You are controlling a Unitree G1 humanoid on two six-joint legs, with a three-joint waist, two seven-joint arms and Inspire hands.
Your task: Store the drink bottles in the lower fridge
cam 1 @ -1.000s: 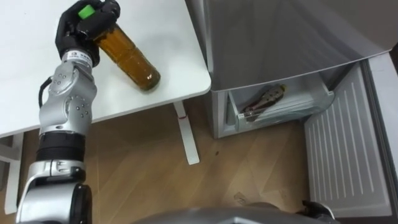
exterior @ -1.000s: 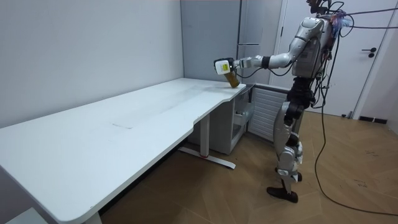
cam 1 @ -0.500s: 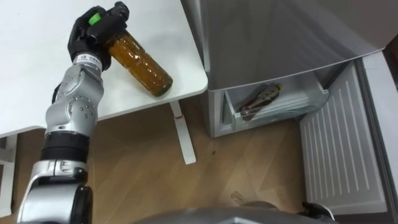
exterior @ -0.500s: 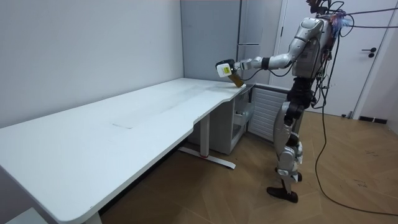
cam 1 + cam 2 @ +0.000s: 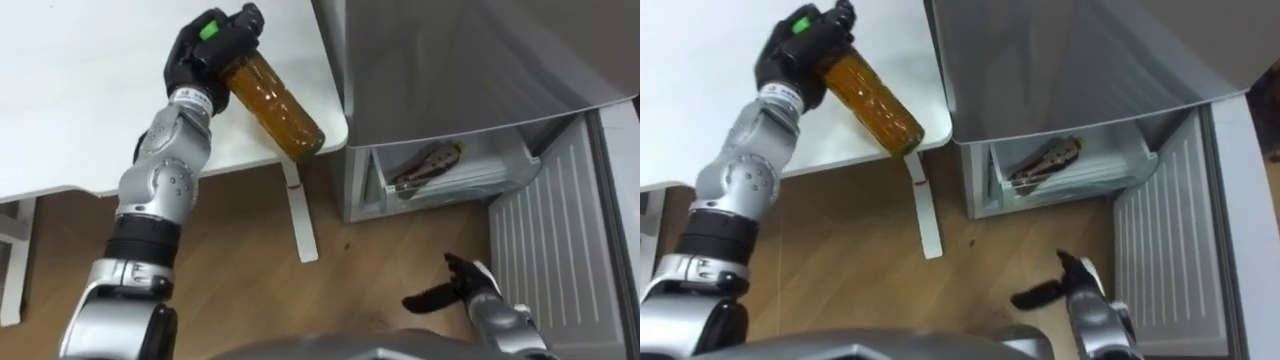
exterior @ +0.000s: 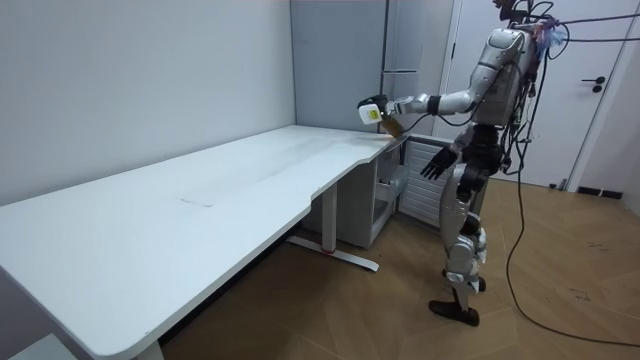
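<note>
The left hand [image 5: 205, 50] is curled round the cap end of an amber drink bottle [image 5: 278, 108]. The bottle is tilted, with its base pointing down over the corner of the white tabletop [image 5: 80, 110], next to the grey fridge [image 5: 450, 70]. From above, the base seems to rest on the tabletop's edge. The room view shows the bottle [image 6: 392, 126] raised just clear of that corner, on an outstretched arm.

The right hand [image 5: 470, 290] holds nothing. Its fingers are spread and straight above the wooden floor [image 5: 250, 290], in front of the fridge's lower compartment. In the room view it hangs at hip height [image 6: 436, 160].

The eye views look into that compartment. Its door [image 5: 555, 250] is swung open, and a dark object [image 5: 425, 163] that I cannot identify lies in the drawer [image 5: 470, 180]. In the room view the robot stands at the fridge end of the tabletop.
</note>
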